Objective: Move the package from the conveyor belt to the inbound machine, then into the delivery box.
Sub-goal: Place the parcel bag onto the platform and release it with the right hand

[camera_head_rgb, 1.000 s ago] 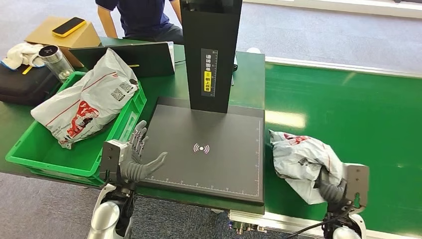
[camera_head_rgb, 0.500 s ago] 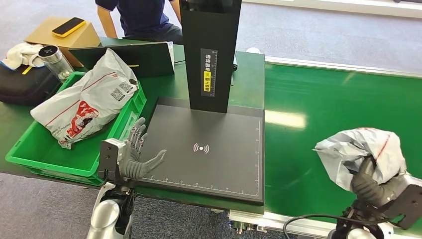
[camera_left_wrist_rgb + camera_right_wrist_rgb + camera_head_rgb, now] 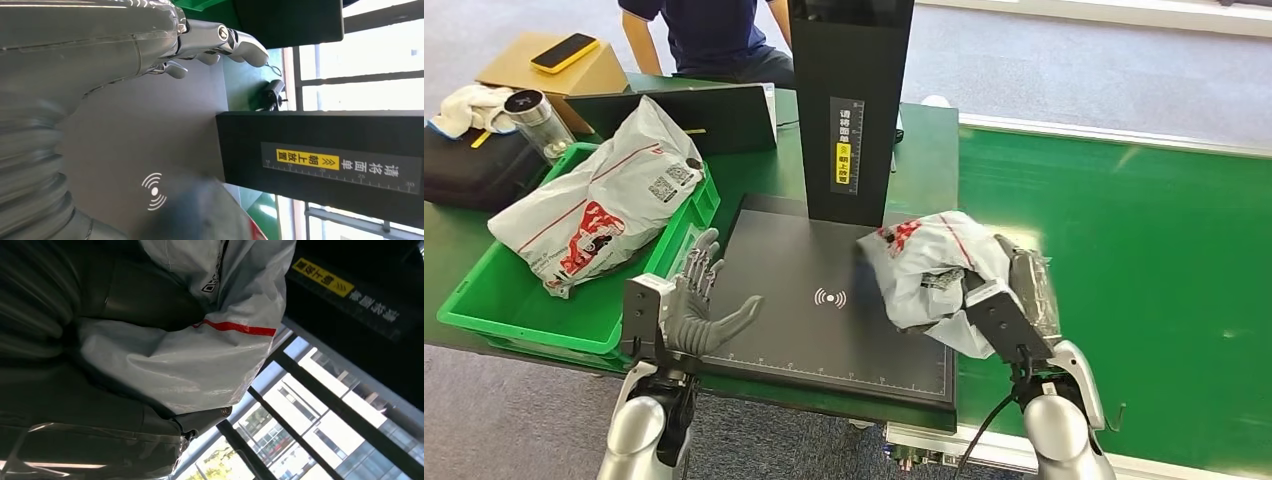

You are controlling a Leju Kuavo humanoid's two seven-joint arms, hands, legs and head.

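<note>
Holding the crumpled white plastic package (image 3: 932, 268) in my right hand (image 3: 1009, 300) over the black scanner plate's (image 3: 774, 262) right edge, left hand (image 3: 692, 312) spread empty, I feared the slack film slipping free.

The package (image 3: 929, 265) in the right hand (image 3: 1014, 300) is white-grey plastic with red print and a red stripe. Beneath it the inbound machine (image 3: 824, 320) is matt black with a white wave symbol and pale ruler marks; its column bears a yellow label. Beside the grey left hand (image 3: 694, 310), the delivery box (image 3: 484, 300) is bright green and holds a white bag (image 3: 599, 200) with red print and what look like dark code squares. The conveyor belt (image 3: 1124, 250) is green.
</note>
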